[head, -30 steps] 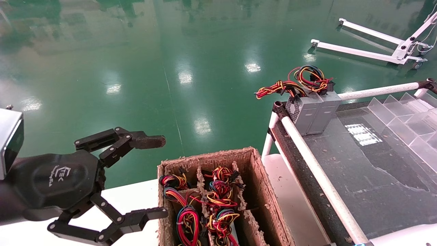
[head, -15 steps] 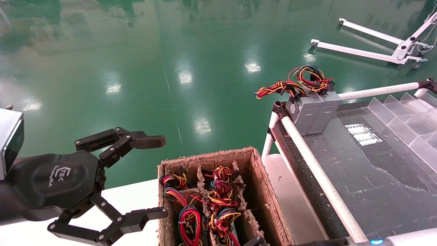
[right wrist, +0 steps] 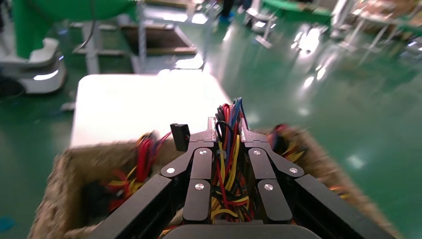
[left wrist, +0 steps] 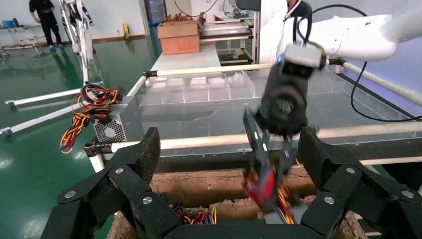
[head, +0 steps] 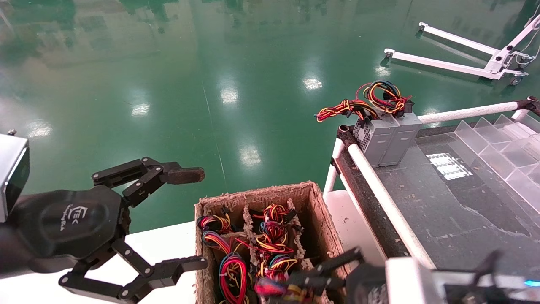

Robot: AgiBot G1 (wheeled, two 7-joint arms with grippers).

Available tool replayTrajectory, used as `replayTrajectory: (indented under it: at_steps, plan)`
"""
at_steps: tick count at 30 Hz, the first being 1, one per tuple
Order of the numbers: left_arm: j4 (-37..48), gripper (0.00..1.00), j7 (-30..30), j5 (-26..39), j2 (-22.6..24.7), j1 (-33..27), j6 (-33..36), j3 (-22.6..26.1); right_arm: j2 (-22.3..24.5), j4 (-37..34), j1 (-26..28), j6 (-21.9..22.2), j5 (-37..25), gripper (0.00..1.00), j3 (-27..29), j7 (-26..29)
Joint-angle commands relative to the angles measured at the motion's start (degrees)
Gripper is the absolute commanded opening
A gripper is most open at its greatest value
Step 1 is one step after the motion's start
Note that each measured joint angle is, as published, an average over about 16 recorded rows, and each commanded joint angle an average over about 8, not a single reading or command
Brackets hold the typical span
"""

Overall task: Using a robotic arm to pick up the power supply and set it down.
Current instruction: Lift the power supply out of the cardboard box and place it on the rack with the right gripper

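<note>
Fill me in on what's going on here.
The right end effector is over the cardboard box, shut on a bundle of coloured wires, apparently a power supply's. The left end effector hangs open beside the box, idle. Two power supplies already stand on the pipe-framed cart.
</note>
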Motion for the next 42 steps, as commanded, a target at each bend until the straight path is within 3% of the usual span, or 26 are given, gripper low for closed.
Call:
replayTrajectory:
  at_steps: [1, 12, 19, 32, 42]
  plan:
    - [0.0, 1.0, 0.0, 0.0, 0.0, 0.0, 0.0, 0.0, 0.7, 0.0, -0.5, 0.3, 1.6, 0.0, 1.1, -0.5]
    - [0.0, 1.0, 0.0, 0.0, 0.0, 0.0, 0.0, 0.0, 7.3, -0.3, -0.9, 0.2, 12.8, 0.0, 9.2, -0.1]
    - [0.0, 1.0, 0.0, 0.0, 0.0, 0.0, 0.0, 0.0, 10.4, -1.1, -1.5, 3.7, 16.3, 0.0, 14.1, -1.6]
    - [0.0, 1.0, 0.0, 0.0, 0.0, 0.0, 0.0, 0.0, 14.2, -7.5, -0.6, 12.8, 12.2, 0.0, 18.8, -8.2]
    - [0.0, 1.0, 0.0, 0.0, 0.0, 0.0, 0.0, 0.0, 13.6, -14.7, 0.6, 19.1, 7.6, 0.0, 19.2, -13.3]
